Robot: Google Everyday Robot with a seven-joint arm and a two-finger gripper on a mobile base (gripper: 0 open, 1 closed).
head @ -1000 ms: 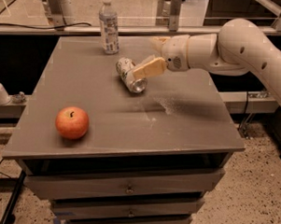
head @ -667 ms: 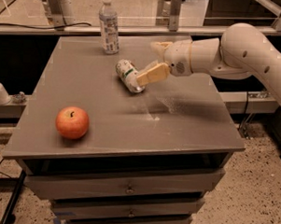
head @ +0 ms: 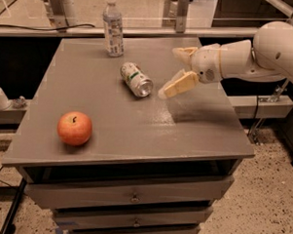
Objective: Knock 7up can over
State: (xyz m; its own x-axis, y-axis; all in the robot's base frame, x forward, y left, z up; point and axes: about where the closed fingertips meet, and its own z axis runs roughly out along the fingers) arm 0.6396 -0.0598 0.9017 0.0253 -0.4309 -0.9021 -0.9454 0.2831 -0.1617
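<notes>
The 7up can (head: 136, 79), silver-white with green lettering, lies on its side on the grey table (head: 136, 133), its silver top pointing toward the front right. My gripper (head: 171, 70) hovers just right of the can, a small gap apart from it. Its two cream fingers (head: 179, 85) are spread open with nothing between them. The white arm reaches in from the right.
A clear plastic bottle (head: 113, 27) with a white cap stands upright at the table's back, behind the can. A red apple (head: 74, 128) sits at the front left. Drawers lie below the table's front edge. Rails and posts run behind the table.
My gripper has drawn back to the right, from touching the can to a small gap away. The can stays on its side in nearly the same spot.
</notes>
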